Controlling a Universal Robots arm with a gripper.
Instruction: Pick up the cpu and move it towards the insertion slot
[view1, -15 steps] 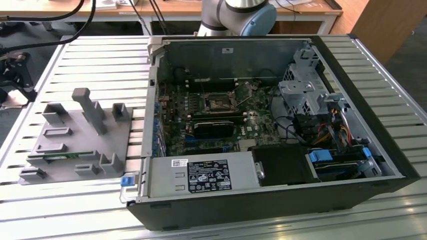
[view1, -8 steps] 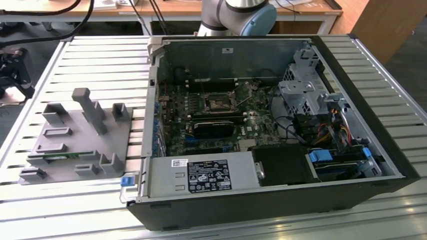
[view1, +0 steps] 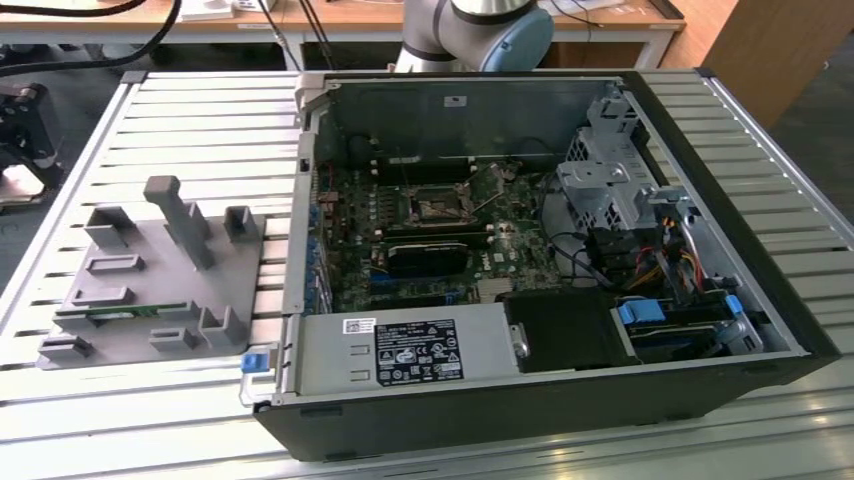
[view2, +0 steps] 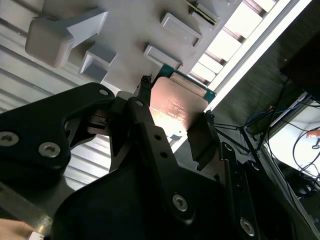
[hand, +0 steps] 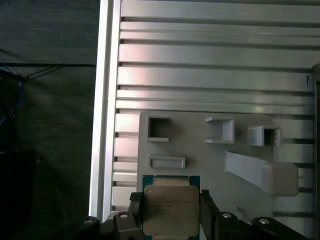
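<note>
The cpu (hand: 170, 212) (view2: 177, 107), a flat square chip with a shiny metal top and a green rim, sits between the two black fingers of my gripper (hand: 171, 214) (view2: 175, 119), which is shut on its opposite edges. In both wrist views it hangs above the grey fixture (hand: 200, 150) (view2: 130, 30) on the slatted table. The insertion slot (view1: 438, 207), a small square socket with a silvery frame, lies on the dark green board inside the open computer case (view1: 747, 230), well off to the exterior view's right of the fixture (view1: 147, 270).
The fixture carries raised blocks, a tall post (view1: 180, 215) and a thin green memory stick (view1: 127, 312). The case walls stand high around the board. A black card (view1: 427, 258) lies just in front of the socket; cables and drive cages (view1: 627, 200) crowd the right side.
</note>
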